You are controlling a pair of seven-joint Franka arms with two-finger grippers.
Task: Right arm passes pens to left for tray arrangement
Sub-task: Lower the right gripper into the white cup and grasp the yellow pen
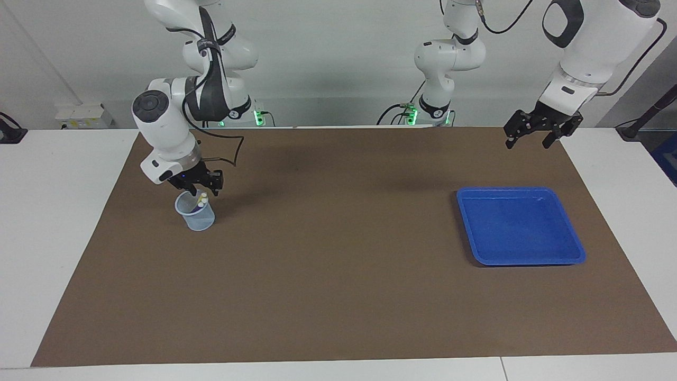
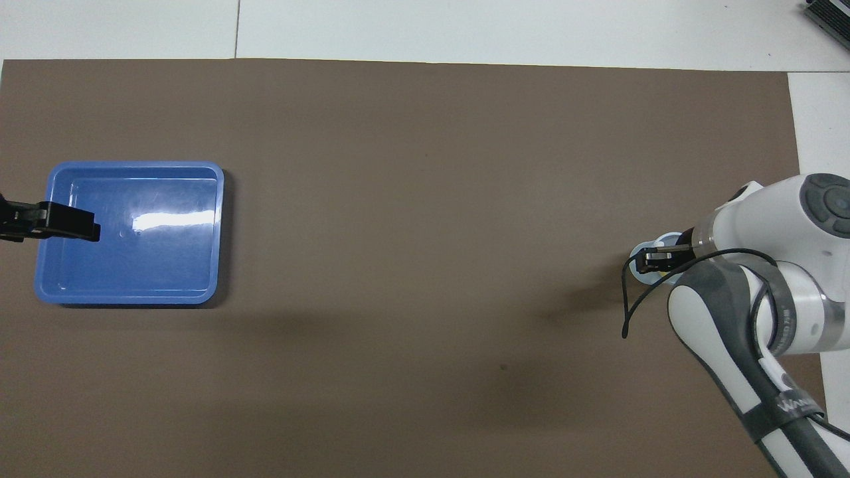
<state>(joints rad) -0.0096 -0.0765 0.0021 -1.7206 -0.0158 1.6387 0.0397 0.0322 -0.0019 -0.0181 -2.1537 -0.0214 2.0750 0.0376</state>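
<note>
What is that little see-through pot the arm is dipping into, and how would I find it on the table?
Start at the big brown mat and go to the right arm's end, away from the blue tray. There stands a small pale-blue translucent cup directly under the right pincer. It is the only upright container, with pale pen caps poking out.

Pens [image 1: 201, 199]: pale cap ends project upright from a translucent cup [image 1: 195, 216] at the right arm's end of the table. Tray [image 1: 521, 226]: shallow, bright blue, lying flat, well apart from the cup.
</note>
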